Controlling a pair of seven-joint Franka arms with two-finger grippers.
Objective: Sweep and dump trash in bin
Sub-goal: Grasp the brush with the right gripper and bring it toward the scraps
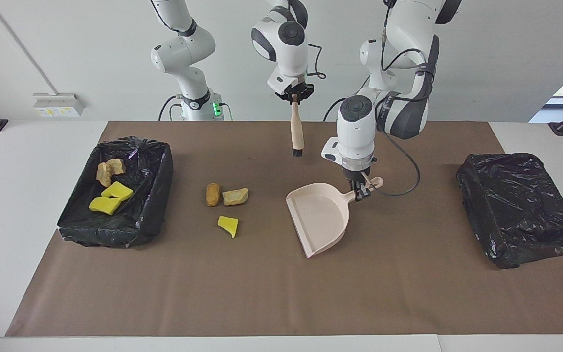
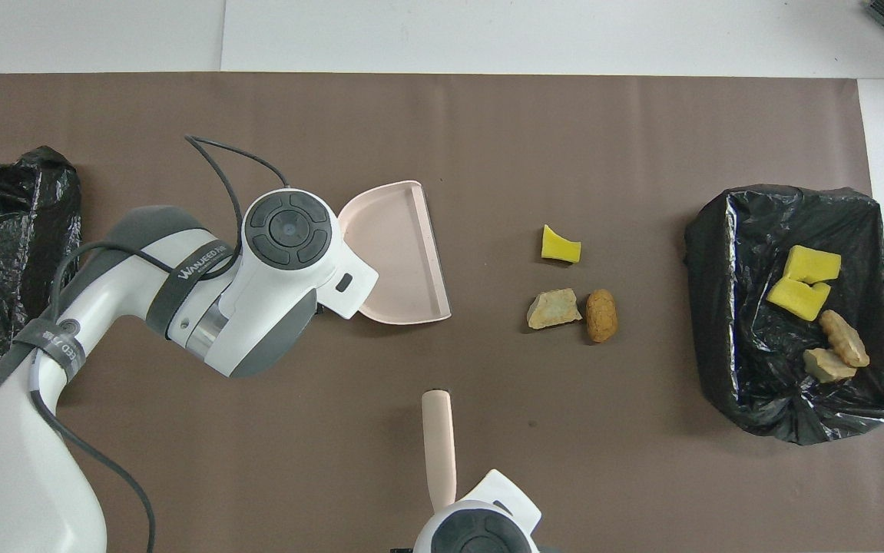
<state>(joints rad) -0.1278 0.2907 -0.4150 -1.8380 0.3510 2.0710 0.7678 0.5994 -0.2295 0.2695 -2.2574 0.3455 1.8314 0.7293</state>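
Three scraps (image 1: 223, 204) lie loose on the brown mat (image 1: 261, 303) in my facing view, and I take the pink dustpan (image 1: 318, 217) as my landmark: they sit beside its open mouth, toward the right arm's end of the surface. Four more scraps (image 1: 109, 186) rest inside the open black-lined bin (image 1: 117, 193), past the loose ones from the dustpan. My left end effector (image 1: 361, 191) is clamped shut on the dustpan's handle, with the pan low over the mat; I cannot tell whether it touches. My right end effector (image 1: 294, 96) is closed on the top of the brush (image 1: 296, 131), which hangs upright, bristles down, over the mat on the robots' side of the dustpan. A second black bag-covered bin (image 1: 516, 208) sits at the left arm's end, well apart from the dustpan.

From overhead I see the dustpan (image 2: 399, 253) with its mouth facing the loose scraps (image 2: 572, 288): a yellow one farther from the robots, two tan and brown ones touching each other nearer. The left arm's wrist hides its end effector here. The brush (image 2: 438, 453) shows nearer the robots than the dustpan. The bin (image 2: 791, 307) holds two yellow and two tan pieces.
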